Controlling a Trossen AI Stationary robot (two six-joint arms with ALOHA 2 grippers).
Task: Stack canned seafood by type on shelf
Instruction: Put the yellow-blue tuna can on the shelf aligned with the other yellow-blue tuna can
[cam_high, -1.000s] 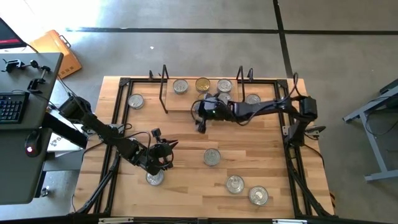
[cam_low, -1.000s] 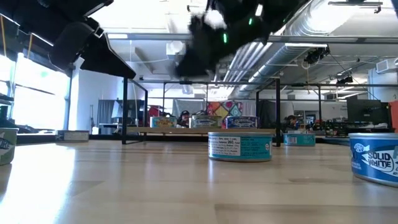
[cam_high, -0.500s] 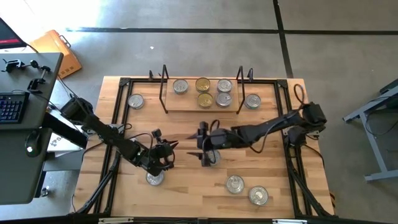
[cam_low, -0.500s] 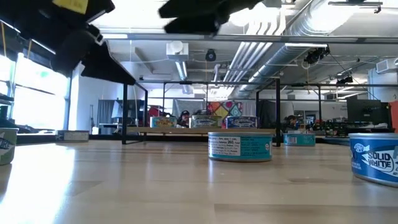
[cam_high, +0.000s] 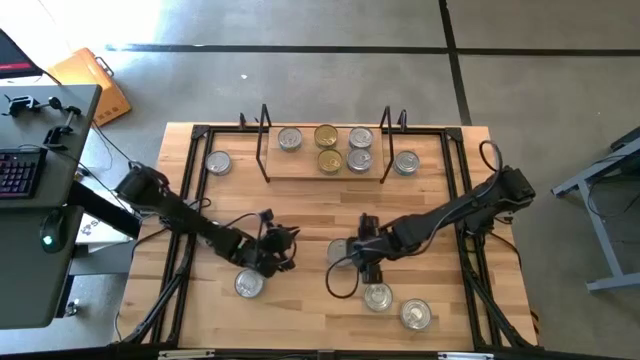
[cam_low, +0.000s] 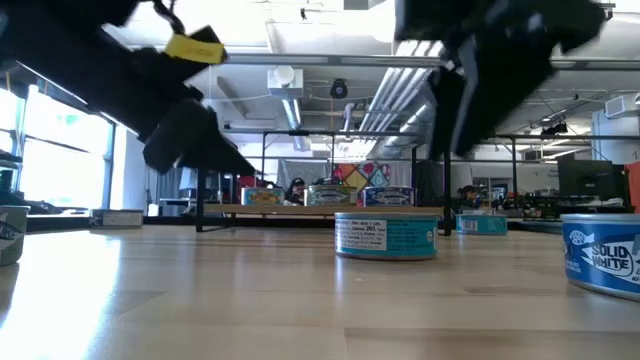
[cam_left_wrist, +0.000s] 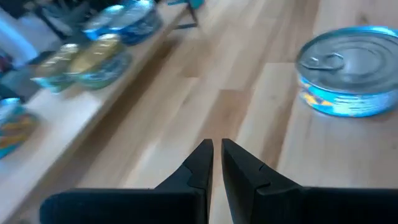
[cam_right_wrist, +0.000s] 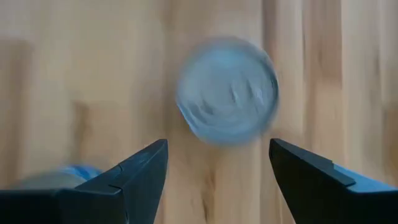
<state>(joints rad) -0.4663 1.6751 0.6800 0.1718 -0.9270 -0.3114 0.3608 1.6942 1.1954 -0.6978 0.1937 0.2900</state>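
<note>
The shelf stands at the table's far edge with several tins on its board, two gold-topped. Two tins flank it on the table. More silver-topped tins sit on their bases at mid-table and near the front edge. My right gripper hovers open, pointing steeply down, with a silver-topped tin just ahead of its fingertips. My left gripper is shut and empty, left of the mid-table tin.
A black metal frame runs along the tabletop's edges. A loose cable loop hangs from the right arm beside the front tins. Bare wood lies between the shelf and both grippers. A desk with a keyboard stands off the left side.
My right gripper has swung from just in front of the shelf toward the table's near edge and tipped to point steeply down, staying open and empty. My left gripper has sunk and shifted a little toward the right, staying shut. No tin has moved.
</note>
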